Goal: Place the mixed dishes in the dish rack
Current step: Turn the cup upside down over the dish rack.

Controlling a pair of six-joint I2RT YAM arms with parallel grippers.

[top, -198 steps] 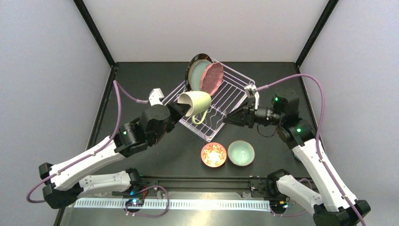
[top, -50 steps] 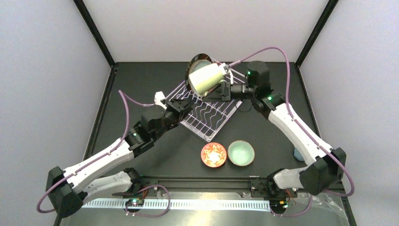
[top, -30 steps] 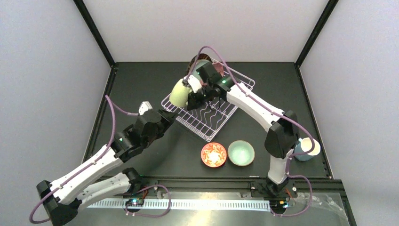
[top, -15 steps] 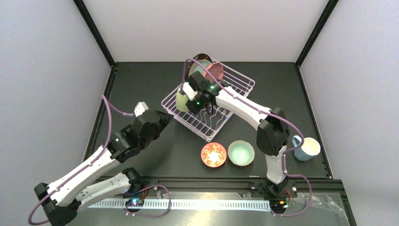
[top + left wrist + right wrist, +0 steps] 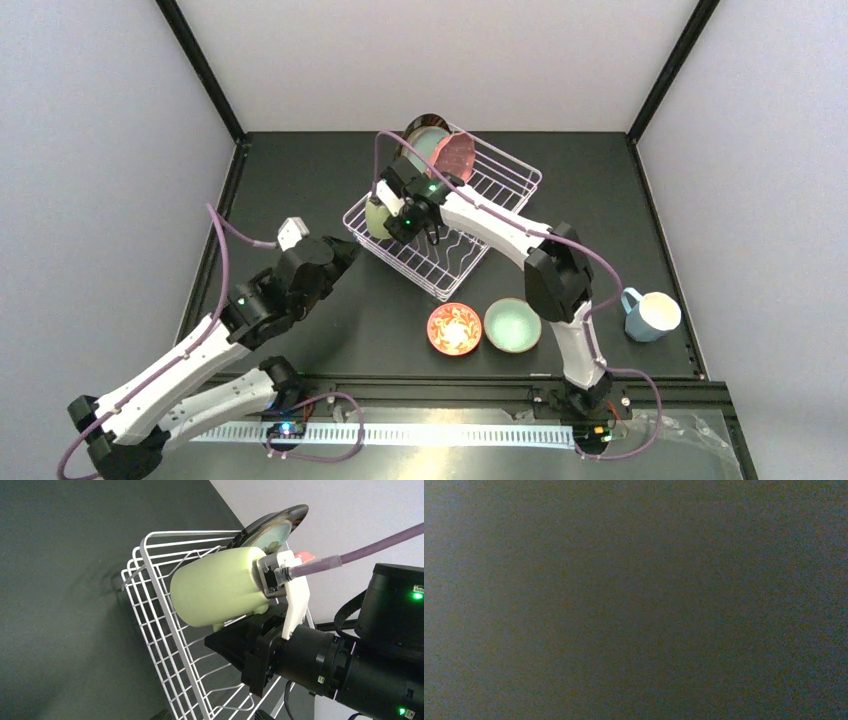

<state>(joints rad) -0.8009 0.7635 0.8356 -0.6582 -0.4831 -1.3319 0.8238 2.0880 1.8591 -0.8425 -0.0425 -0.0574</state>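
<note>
my right claw (image 5: 398, 212) clamped on the mug (image 5: 377, 216), over the rack's (image 5: 497, 186) 9 o'clock corner, my left claw (image 5: 343, 251) wide, outside at 8 o'clock

Top camera looks down from behind the arms (image 5: 190, 350) onto the rack (image 5: 492, 188); left wrist camera faces that rack close, from its left; right wrist camera, against the mug (image 5: 215, 592), sees dark.
</note>
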